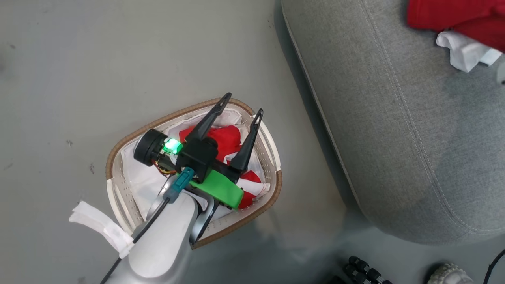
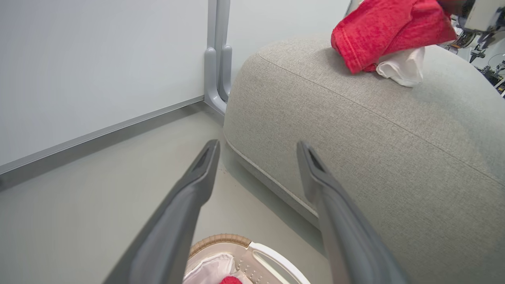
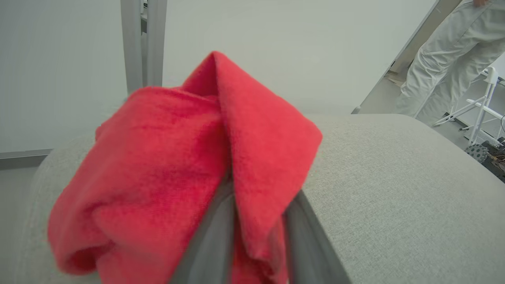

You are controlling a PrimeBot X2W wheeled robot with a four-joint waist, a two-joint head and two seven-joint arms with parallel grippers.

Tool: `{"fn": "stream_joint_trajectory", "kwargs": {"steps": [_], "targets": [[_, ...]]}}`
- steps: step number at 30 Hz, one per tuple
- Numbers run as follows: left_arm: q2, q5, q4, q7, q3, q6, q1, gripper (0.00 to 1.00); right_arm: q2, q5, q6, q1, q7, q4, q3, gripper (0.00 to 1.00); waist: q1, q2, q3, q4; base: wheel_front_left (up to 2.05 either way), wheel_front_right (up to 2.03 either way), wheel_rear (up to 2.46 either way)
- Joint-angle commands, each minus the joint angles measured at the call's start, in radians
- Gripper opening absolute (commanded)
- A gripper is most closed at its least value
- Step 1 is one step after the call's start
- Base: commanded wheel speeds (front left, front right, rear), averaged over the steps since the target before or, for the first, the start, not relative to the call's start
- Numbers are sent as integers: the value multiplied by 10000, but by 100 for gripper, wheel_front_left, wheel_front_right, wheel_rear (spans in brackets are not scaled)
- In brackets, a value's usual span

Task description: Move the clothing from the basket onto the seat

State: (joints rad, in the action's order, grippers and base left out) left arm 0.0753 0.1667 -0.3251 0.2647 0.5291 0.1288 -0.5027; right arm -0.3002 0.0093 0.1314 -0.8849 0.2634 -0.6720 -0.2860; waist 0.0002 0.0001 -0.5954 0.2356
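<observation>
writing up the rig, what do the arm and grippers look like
Left gripper: two long, tapering black fingers on a black body with a green plate, a lit green light, a teal plug and black cable. Forearm pale grey. Right gripper's fingers dark grey.

The basket (image 1: 109, 163) holds clothing (image 1: 227, 138) and stands left of the seat (image 1: 394, 130)

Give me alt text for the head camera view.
The left gripper, jaws open, hangs over a white basket on the floor that holds red clothing. To the right, more red clothing rests on a large grey seat.
</observation>
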Motion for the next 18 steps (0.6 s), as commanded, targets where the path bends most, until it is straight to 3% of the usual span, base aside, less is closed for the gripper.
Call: {"fn": "stream_joint_trajectory", "kwargs": {"steps": [1,18], "targets": [[3,-17,33,-6,-80,31,13,100,-31,-71,-14,265,17,14,-111,100,-2,-1,176,-36,0,0,0],[-198,313,-224,-6,-1760,31,1610,100,531,369,-14,3874,17,1285,-271,100,-2,-1,2554,-460,0,0,0]]}}
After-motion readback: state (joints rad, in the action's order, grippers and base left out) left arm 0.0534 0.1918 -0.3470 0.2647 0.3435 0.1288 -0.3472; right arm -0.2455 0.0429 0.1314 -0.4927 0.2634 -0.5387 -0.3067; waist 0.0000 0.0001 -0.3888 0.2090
